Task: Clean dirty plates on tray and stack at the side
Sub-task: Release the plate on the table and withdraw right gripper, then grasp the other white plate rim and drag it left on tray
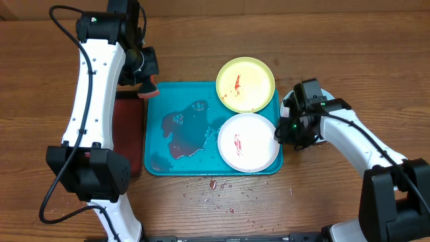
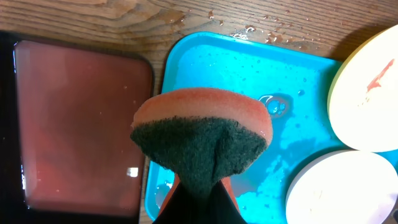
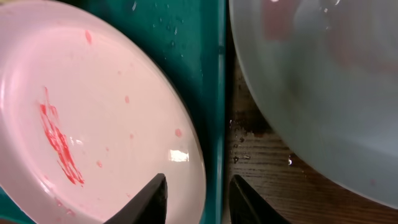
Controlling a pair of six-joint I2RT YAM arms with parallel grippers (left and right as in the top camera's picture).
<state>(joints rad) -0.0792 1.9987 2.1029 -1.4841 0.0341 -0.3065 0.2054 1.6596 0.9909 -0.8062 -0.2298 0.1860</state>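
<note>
The turquoise tray point(image 1: 156, 144) holds a wet, reddish puddle. A pale yellow plate point(image 1: 245, 84) with a red smear rests on its far right corner. A cream plate point(image 1: 247, 142) with a red smear lies at its near right; it also shows in the right wrist view point(image 3: 93, 118). A light blue plate point(image 3: 323, 81) lies on the table right of the tray, mostly hidden under my right arm in the overhead view point(image 1: 287, 102). My right gripper point(image 3: 199, 193) is open, its fingers either side of the cream plate's rim and the tray's edge. My left gripper point(image 2: 199, 202) is shut on an orange and green sponge point(image 2: 202, 134) above the tray's far left corner.
A dark red, black-rimmed tray point(image 1: 127, 128) lies left of the turquoise tray. Red crumbs and drops point(image 1: 215, 185) dot the table in front of the tray.
</note>
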